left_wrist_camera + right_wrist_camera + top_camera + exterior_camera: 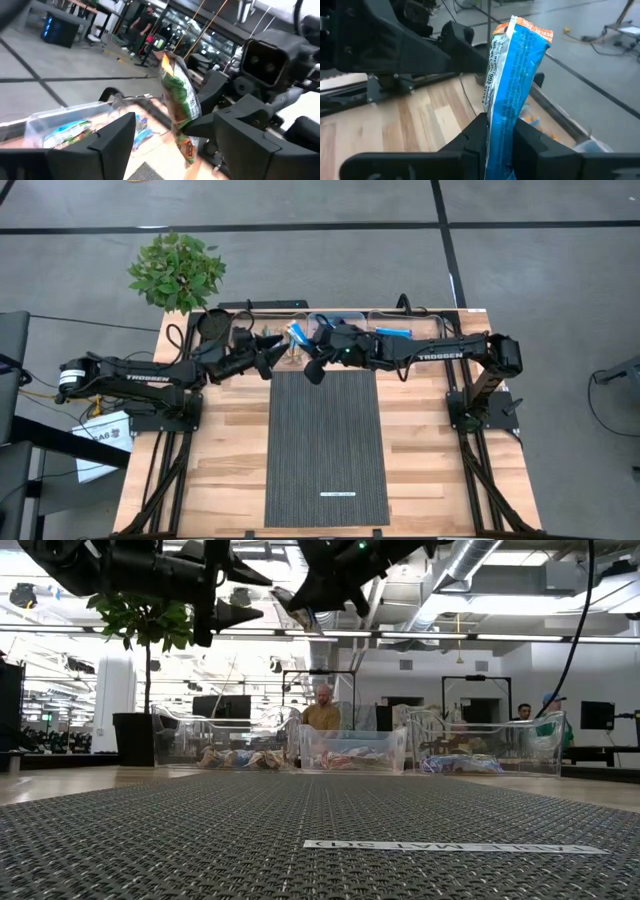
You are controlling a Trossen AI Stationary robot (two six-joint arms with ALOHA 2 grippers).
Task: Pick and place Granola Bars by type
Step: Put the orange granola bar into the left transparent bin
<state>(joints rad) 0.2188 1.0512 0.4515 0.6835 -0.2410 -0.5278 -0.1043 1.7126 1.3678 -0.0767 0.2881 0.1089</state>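
My right gripper [502, 147] is shut on one granola bar [512, 85], blue with an orange end; it is above the mat's far edge [297, 333]. The left wrist view shows the same bar [177, 97] from its other side, green and orange, ahead of my left gripper [180, 150]. That gripper is open, its fingers wide apart with nothing between them, just left of the bar [268, 358]. More granola bars lie in clear bins [350, 750] along the table's far edge. My right gripper pinches the bar's lower part [501, 131] between its two fingers, which lie across the bar. It comes roughly level from the table's right. The bar stands upright above the fingers, orange end [522, 25] up, lifted clear of the table.
A dark woven mat [325, 445] with a thin white strip [337, 493] covers the table's middle. Clear bins [392, 330] line the far edge. A potted plant [178, 270] stands beyond the far left corner. People [322, 710] are in the room behind.
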